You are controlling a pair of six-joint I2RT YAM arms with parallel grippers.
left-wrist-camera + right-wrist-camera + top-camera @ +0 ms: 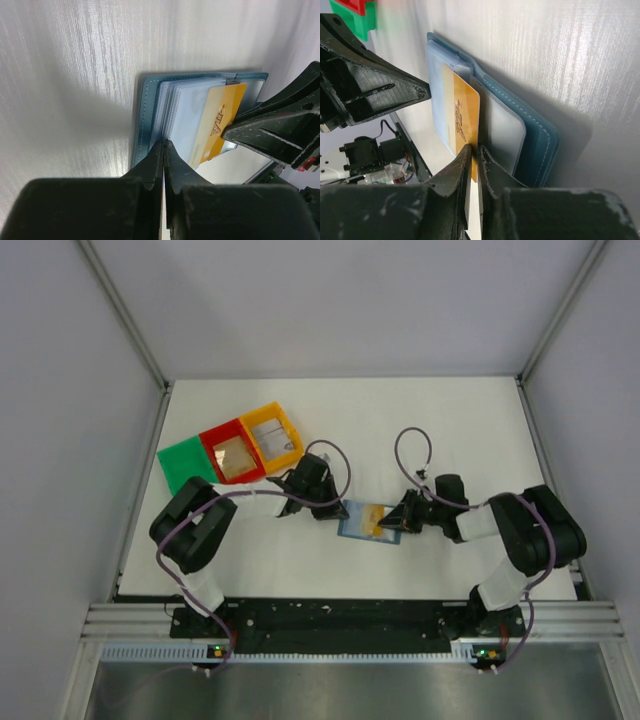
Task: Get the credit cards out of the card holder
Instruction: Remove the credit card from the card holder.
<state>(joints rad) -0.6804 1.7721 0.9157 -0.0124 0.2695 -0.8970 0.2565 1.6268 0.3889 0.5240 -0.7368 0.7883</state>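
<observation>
While the holder (362, 521) lies open on the white tabletop (450, 430), between the two grippers, a gold card (466, 112) is seen sticking partly out of one of its pale pockets. The card is gripped by the right gripper (474, 156), whose fingers are drawn almost together on the card's free edge, with the card passing edge-on between them. The left gripper (164, 150) is seen fully closed, its fingertips set at the opposite edge of the holder, against the clear pocket leaves; whether a leaf is pinched between them cannot be told. From above, the holder is met by the left gripper on its left side and by the right gripper on its right. Lettering is printed on the card's face, and a darker blue stitched cover is seen beneath the paler pockets. A green tray (185, 465), a red tray (211, 452) and a yellow tray (262, 412) are lined up at the far left of the tabletop, apart from the holder, and a flat thing is seen lying in the red and in the yellow one
</observation>
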